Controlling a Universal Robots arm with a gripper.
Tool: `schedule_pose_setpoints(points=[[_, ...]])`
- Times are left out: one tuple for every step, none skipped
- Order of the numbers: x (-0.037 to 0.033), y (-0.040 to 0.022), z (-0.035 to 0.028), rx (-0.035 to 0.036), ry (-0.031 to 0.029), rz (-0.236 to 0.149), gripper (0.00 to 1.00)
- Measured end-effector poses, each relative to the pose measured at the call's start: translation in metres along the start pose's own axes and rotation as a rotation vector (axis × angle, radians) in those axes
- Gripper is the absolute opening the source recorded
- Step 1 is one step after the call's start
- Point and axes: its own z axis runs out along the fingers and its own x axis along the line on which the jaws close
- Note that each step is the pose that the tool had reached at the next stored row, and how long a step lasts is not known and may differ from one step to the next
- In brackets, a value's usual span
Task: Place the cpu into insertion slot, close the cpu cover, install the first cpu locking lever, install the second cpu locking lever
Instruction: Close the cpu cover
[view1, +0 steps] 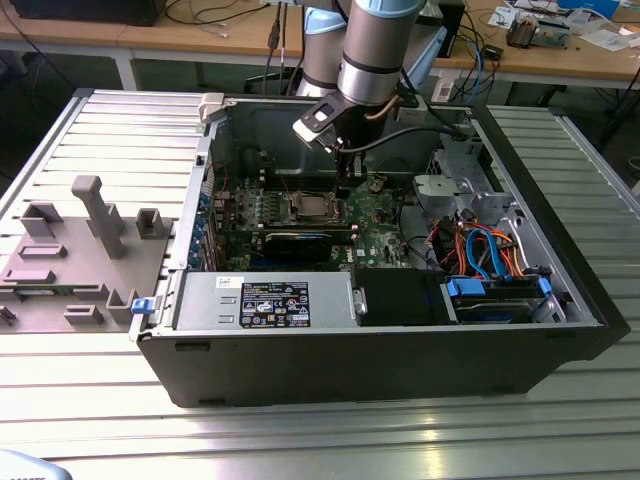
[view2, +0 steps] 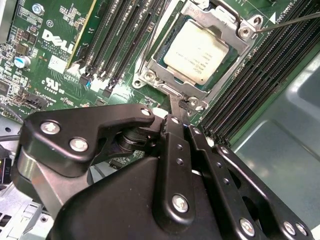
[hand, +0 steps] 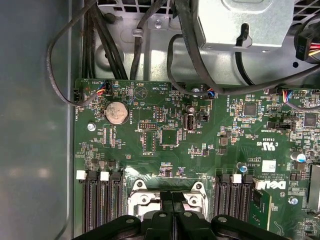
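Right then, the hand (view2: 180, 116) was pinched shut, with nothing I could see between its fingers. Its tips were just beside the cpu cover (view2: 220, 17). The cpu (view2: 196, 51) lay flat in the insertion slot (view2: 161, 52), under that thin frame. The chip looked light, stiff and easy to hurt, so it is best held by its edges. The thin wire locking lever (view2: 290, 21) looked springy.

cpu (view2: 196, 51) in insertion slot (view1: 305, 208), cpu cover (view2: 227, 20) over it; memory slots (view2: 115, 40) either side; tool (view2: 182, 107) beside slot.
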Motion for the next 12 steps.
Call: schedule_pose_setpoints(points=[[0.0,0.0,0.0003,0.0,0.0001,0.0,0.11],[0.0,0.0,0.0006,0.0,0.0002,0.0,0.11],[0.0,0.0001,0.0009,0.0,0.0001,0.0,0.11],[0.0,0.0001,0.0011,0.0,0.0,0.0,0.11],[0.0,0.0001,0.0013,0.0001,-0.0001,0.0,0.11],[0.0,0.0001,0.0015,0.0001,-0.0001,0.0,0.11],[0.0001,0.0001,0.0018,0.0,0.0,0.0,0.11],[0.0,0.0001,0.0021,0.0,0.0,0.0,0.11],[0.0001,0.0001,0.0023,0.0001,0.0,0.0,0.11],[0.0001,0.0001,0.0025,0.0,0.0,0.0,0.11],[0.0001,0.0002,0.0028,0.0001,0.0,0.0,0.11],[0.0001,0.0002,0.0032,0.0,0.0,0.0,0.11]])
